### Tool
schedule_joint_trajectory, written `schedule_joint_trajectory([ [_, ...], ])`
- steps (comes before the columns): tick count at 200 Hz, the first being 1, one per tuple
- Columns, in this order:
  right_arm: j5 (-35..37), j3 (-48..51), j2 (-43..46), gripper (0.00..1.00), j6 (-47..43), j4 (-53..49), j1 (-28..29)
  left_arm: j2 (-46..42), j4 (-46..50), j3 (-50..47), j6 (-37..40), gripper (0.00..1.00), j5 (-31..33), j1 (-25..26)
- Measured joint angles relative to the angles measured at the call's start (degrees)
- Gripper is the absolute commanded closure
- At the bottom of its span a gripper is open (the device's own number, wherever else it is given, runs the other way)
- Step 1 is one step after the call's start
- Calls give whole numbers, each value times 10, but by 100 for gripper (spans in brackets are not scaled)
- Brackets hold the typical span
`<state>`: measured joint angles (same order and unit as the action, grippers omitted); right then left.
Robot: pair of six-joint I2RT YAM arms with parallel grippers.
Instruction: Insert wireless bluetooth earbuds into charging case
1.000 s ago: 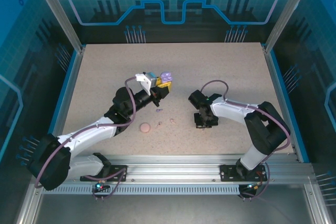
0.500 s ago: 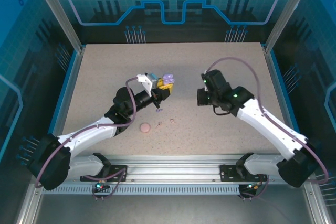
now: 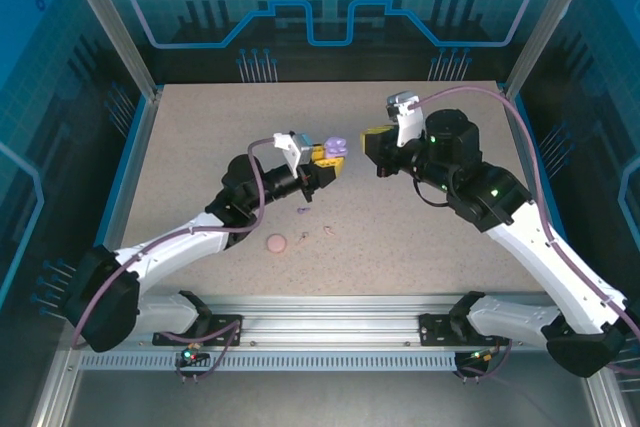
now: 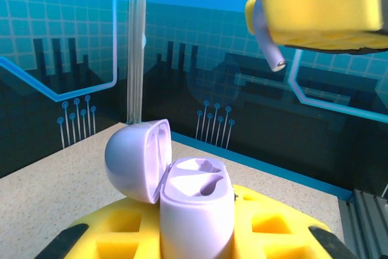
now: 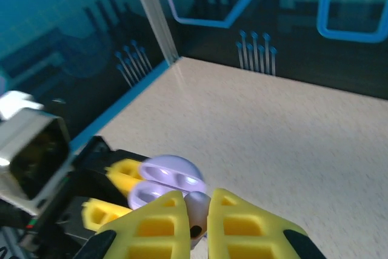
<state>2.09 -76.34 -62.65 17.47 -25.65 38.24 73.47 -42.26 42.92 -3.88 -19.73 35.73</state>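
Blue-lit panel walls are ringing a speckled beige tabletop (image 3: 430,237), and both arms are reaching over its middle.

The left gripper (image 3: 326,161) is pinching the lavender charging case (image 4: 194,210) low on its body between yellow fingers. It is holding the case off the table with the hinged lid (image 4: 136,159) standing open and the two moulded wells facing up. That shell is looking hard, smooth and light, so a grip on the lower body, well clear of the hinge, is probably suiting it best. The lid is likely the weak part if knocked.

A pink round case (image 3: 276,243) is lying closed on the table, nearer the arm bases.

The right gripper (image 3: 374,139) is hanging just beside the open case. Its yellow pads are pressing together on a lavender earbud (image 5: 197,207). From the left wrist camera the stem is poking out below the pad, above the wells and not touching them. The bud is seeming almost weightless, glossy and rounded, so it is apt to twist or squirt out of a pinch. Taking it by the head is leaving the stem free to lead into its well.

One more lavender earbud (image 3: 303,211) and two pale pink earbuds (image 3: 328,231) are lying loose on the table between the cases. They are too small to show which way they are facing.
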Motion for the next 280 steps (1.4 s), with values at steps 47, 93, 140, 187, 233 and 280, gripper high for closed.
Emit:
schedule_joint_trajectory([
  [47, -41, 29, 18, 90, -37, 70, 7, 26, -6, 33, 19, 100, -21, 9],
  [93, -35, 44, 37, 90, -67, 103, 20, 40, -35, 47, 56, 100, -22, 23],
  [140, -7, 48, 45, 91, -99, 117, 34, 44, -38, 64, 92, 100, -22, 35],
  [187, 5, 62, 45, 92, -111, 121, 34, 43, -39, 72, 110, 100, -22, 35],
  [233, 12, 71, 44, 92, -111, 121, 34, 42, -39, 72, 115, 100, -22, 35],
  [280, 21, 72, 41, 92, -111, 120, 34, 40, -39, 72, 115, 100, -22, 35],
])
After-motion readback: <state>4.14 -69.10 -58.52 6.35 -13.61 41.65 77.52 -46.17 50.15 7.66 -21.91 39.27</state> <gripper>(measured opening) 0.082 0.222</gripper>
